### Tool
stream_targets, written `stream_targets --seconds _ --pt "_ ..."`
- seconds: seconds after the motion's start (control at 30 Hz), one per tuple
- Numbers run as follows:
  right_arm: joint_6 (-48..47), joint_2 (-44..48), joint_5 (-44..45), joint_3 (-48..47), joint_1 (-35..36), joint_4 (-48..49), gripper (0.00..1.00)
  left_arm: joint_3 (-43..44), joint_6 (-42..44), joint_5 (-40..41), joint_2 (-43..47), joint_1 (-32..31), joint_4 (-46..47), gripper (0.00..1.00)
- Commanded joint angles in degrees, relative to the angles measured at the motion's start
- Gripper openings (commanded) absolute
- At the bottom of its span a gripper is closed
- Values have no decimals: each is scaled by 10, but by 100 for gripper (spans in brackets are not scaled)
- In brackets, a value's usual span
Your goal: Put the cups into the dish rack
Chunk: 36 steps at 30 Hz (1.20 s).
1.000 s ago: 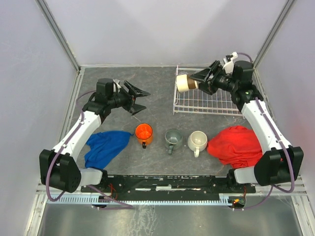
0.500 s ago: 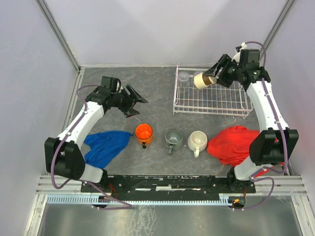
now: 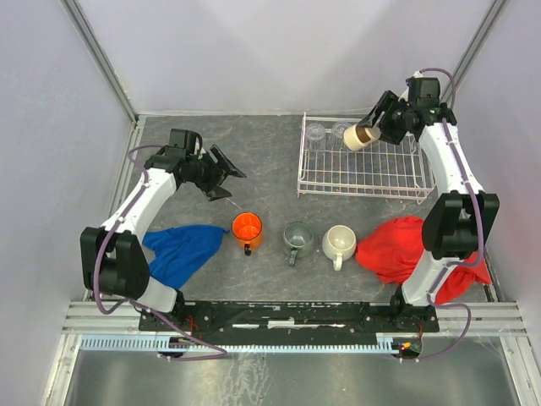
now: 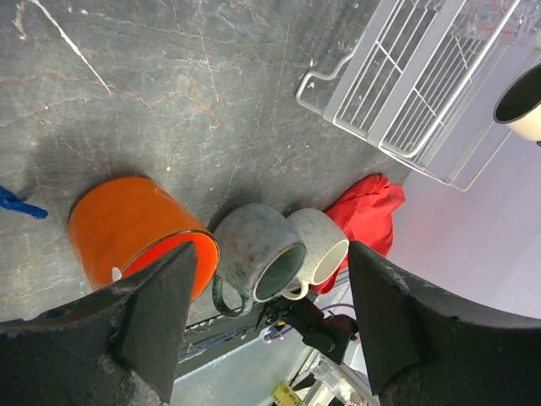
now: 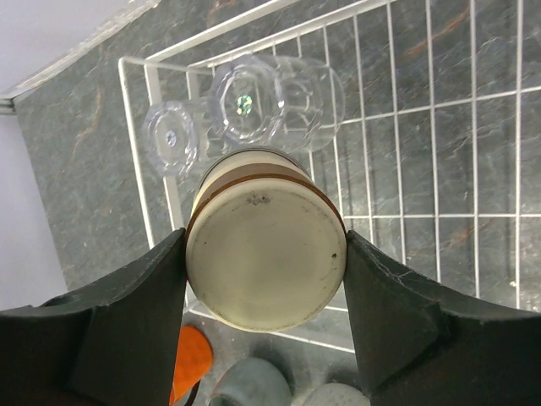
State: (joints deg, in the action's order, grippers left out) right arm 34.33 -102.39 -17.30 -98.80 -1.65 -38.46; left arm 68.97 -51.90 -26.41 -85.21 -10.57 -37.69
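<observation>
So the right gripper (image 3: 372, 129) is clamped on the tan cup (image 3: 362, 137), one finger on each side of it. It's up in the air over the far-left part of the rack (image 3: 363, 182), not touching the wires. The cup is tipped over sideways, mouth pointing left and base toward the wrist cam. From that cam you mostly see the flat bottom and a brown band round the body.

Right below and just past it, two tumblers (image 5: 245, 106) sit side by side in the rack's far-left corner. They're mouth down, thick round bases facing up.

The left gripper (image 3: 232, 180) is wide open with nothing in it. It hangs over the grey table (image 3: 270, 152), left of the rack and a bit behind the orange mug (image 3: 247, 227).

The other three sit out on the table in a row near the front: orange mug, grey mug (image 3: 297, 236), cream mug (image 3: 339, 242), left to right. The grey and cream ones are close together, all three upright, handles toward the arm bases. A blue cloth (image 3: 182, 251) lies left of the orange mug, a red cloth (image 3: 401, 247) just right of the cream one.
</observation>
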Motion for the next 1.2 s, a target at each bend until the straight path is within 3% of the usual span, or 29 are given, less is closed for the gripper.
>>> stream_targets --seconds 0.0,0.67,1.17 --pt "-19 -22 34 -59 -8 14 19 35 38 5 -16 12 -10 78" --pt "-158 -150 215 -243 12 -84 16 101 65 44 -67 19 -48 77" --pt "-215 -212 293 -263 50 -86 15 82 55 62 -52 19 -52 77"
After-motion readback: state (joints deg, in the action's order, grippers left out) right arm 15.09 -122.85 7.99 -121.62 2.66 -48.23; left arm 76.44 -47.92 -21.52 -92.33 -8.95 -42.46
